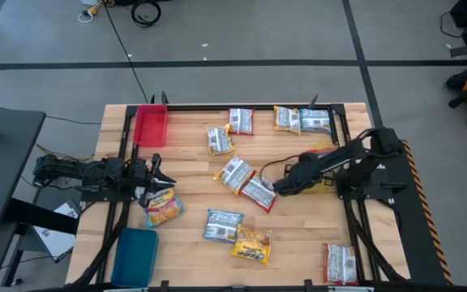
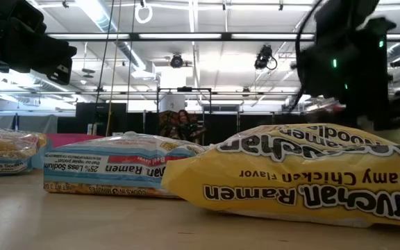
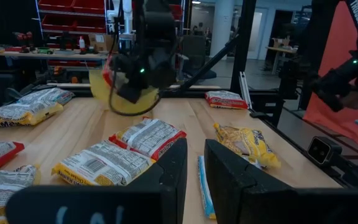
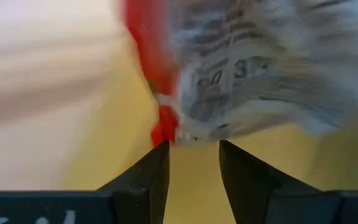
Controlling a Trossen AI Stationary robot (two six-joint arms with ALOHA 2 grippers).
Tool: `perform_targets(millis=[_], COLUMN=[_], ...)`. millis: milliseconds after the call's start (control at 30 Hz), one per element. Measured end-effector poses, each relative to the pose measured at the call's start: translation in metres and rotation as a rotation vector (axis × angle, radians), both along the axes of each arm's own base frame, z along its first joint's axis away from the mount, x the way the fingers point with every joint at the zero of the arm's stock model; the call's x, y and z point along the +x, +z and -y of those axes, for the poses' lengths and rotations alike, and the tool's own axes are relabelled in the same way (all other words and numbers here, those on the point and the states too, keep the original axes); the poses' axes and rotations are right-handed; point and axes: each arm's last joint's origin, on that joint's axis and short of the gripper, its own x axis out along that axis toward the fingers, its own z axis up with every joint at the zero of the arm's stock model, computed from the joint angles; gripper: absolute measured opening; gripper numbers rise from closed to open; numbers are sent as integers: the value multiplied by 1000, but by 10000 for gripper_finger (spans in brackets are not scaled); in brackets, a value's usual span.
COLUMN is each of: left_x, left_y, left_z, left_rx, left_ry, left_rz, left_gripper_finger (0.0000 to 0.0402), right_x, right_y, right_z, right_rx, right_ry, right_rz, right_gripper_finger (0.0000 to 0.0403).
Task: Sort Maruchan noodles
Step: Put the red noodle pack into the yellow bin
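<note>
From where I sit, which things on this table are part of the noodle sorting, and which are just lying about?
Part of the job:
- noodle packets scattered over the table, e.g. red-edged packet at the right gripper, yellow packet, blue packet
- red tray, blue tray
- left gripper near a packet at the left edge

Lying about:
- cables on the floor
- black side table

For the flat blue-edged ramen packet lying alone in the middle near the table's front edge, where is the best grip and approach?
The flat blue-edged plastic ramen packet lies flat with bare wood around three sides; only the yellow packet sits close at one corner. Probably best: come straight down and pinch a short crimped end seam, the one away from the yellow packet, since the thin seam fits narrow jaws.
</note>
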Motion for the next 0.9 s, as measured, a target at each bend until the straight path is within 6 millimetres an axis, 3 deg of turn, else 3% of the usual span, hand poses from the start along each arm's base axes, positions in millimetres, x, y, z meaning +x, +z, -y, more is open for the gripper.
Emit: perform_targets(millis=[200, 633, 900], left_x=[0, 0, 0], left_y=[0, 0, 0], left_z=[0, 0, 0], left_rx=[0, 0, 0], left_ry=[0, 0, 0], left_rz=[0, 0, 0], left_gripper_finger=[62, 62, 62], right_x=[-23, -14, -1], right_y=[1, 16, 23], right_z=[5, -18, -25], right_rx=[-86, 125, 269], right_ry=[-116, 142, 463], right_rz=[-132, -65, 4], right_gripper_finger=[145, 145, 145])
